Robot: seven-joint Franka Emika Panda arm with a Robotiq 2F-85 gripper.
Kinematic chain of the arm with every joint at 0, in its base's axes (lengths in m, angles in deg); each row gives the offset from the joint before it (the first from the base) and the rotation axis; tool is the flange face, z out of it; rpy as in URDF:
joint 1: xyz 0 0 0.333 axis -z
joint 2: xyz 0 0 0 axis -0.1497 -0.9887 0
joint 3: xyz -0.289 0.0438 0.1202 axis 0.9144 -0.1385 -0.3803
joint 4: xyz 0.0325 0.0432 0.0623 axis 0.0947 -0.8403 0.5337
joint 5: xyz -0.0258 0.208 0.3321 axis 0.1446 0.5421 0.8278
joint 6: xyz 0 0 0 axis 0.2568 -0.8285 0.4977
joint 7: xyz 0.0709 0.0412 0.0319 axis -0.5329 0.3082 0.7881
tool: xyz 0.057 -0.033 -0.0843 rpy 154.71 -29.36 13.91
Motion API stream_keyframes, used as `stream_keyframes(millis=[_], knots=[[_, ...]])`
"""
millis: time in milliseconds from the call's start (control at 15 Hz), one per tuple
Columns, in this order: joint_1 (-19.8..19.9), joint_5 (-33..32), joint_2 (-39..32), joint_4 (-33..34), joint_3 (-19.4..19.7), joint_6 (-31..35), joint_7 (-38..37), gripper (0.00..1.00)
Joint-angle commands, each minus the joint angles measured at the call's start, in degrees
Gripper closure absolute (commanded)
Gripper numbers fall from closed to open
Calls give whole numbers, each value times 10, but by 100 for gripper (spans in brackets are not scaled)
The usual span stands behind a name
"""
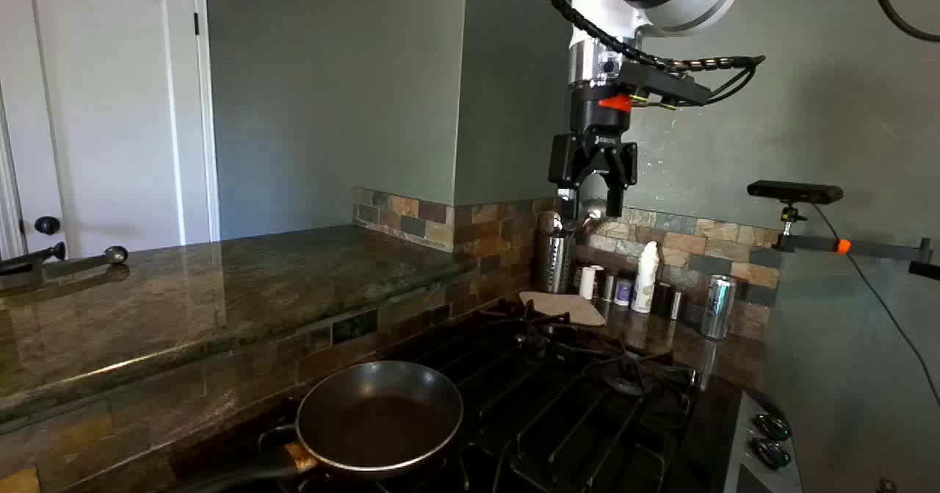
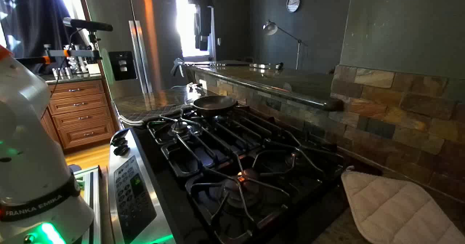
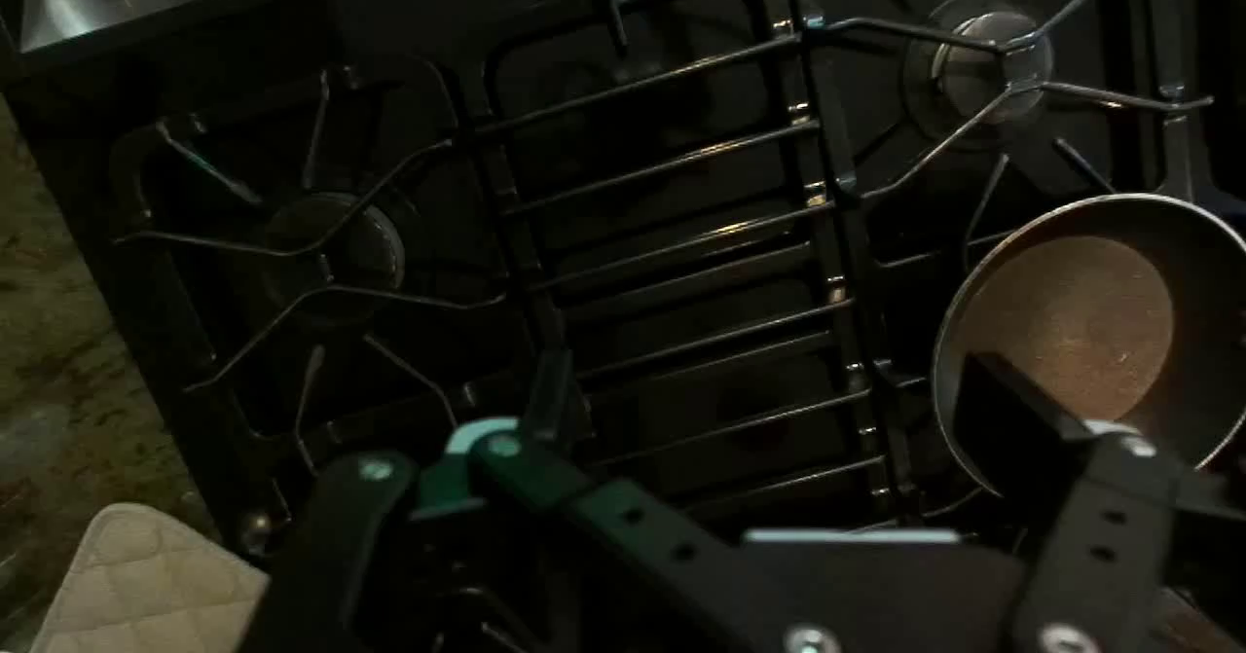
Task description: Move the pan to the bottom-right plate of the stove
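The pan [image 1: 380, 419] sits upright on the back-left grate, counted from the knob side. Its dark handle points to the lower left in that exterior view. It also shows in an exterior view [image 2: 214, 104] and at the right of the wrist view [image 3: 1119, 312]. The front-right burner, the bottom-right plate [image 2: 241, 191], is bare under its grate; it also shows in an exterior view [image 1: 628, 375] and the wrist view [image 3: 336, 249]. My gripper [image 1: 593, 209] is open and empty, pointing down high above the stove, apart from the pan. In the wrist view one finger of the gripper [image 3: 774, 376] overlaps the pan.
A raised stone ledge [image 1: 220, 294] runs along the stove's back. A utensil canister [image 1: 556, 265], a white bottle [image 1: 646, 280] and a steel can [image 1: 718, 308] stand at the far end. A quilted pot holder [image 2: 399, 204] lies beside the stove. Knobs [image 1: 771, 434] line the front.
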Motion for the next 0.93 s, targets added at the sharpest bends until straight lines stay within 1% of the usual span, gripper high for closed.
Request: stream_keyframes(millis=[0,333,400,467,800,867], knots=[[0,0,-1,1,0,-1,0,0],[0,0,-1,1,0,-1,0,0],[0,-7,-19,8,-7,-18,-11,0],[-3,-7,-36,8,-12,-15,-14,0],[-30,2,-118,-11,-39,43,-12,0],[-34,-8,-132,-13,-46,61,-25,0]])
